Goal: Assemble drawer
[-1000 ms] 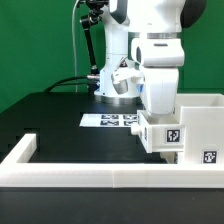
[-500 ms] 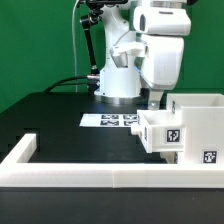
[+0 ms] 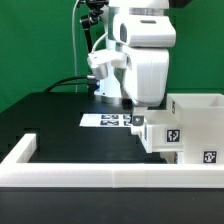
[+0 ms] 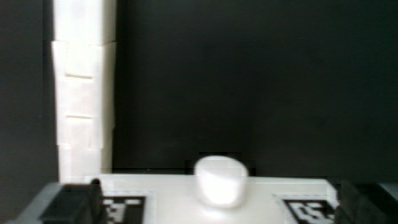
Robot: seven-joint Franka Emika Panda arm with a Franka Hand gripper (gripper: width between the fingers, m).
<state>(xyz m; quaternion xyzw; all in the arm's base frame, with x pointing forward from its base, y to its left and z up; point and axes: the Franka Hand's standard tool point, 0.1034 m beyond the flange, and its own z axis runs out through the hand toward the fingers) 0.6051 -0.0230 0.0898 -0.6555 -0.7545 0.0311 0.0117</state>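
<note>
The white drawer housing (image 3: 198,118) stands at the exterior view's right, with a tag on its lower front. A small white tray (image 3: 163,136) with a tag sticks out of its left side. I cannot pick out a second tray. My gripper (image 3: 136,117) hangs just left of this tray, close to its outer end. In the wrist view the tray's face (image 4: 169,190) shows a rounded white knob (image 4: 217,181) and two tags. My gripper (image 4: 217,208) is open and empty, with its dark fingers (image 4: 71,204) wide apart on either side of the face.
The marker board (image 3: 108,121) lies on the black table behind the gripper. The long low white border wall (image 3: 90,172) runs along the front and turns back at the left; it also shows in the wrist view (image 4: 82,90). The robot base stands at the back.
The arm has swung from above the tray toward the exterior view's left, and the gripper has come up beside the tray's outer end. The housing and tray have not moved.
</note>
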